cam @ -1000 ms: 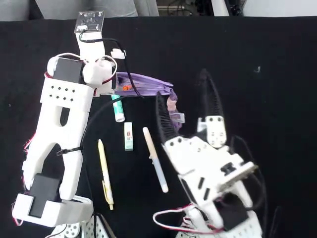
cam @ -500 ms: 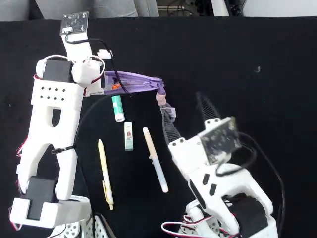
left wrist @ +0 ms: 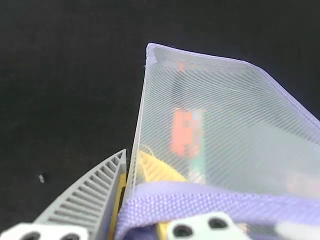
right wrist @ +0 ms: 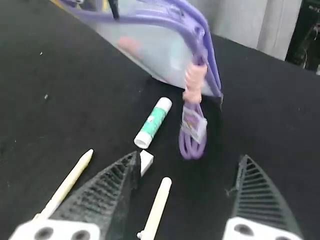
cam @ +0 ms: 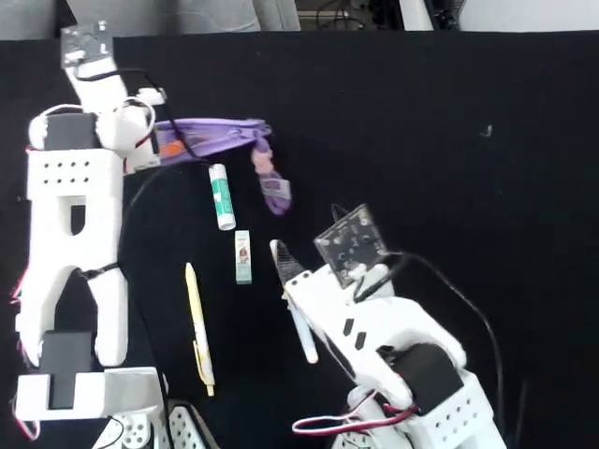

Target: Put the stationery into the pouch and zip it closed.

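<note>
My left gripper is shut on the upper edge of the purple mesh pouch at the back left; its hold on the purple band shows in the left wrist view. An orange item lies inside the pouch. A purple strap hangs from the pouch's end. On the cloth lie a glue stick, a small eraser, a yellow pen and a white pen. My right gripper is open above the white pen, short of the strap.
A black cloth covers the table, with open room at the right and back. The left arm's white body stretches along the left edge. The right arm's base stands at the front.
The left arm has pulled the pouch to the left. The right gripper has drawn back from the pouch's strap end toward the white pen.
</note>
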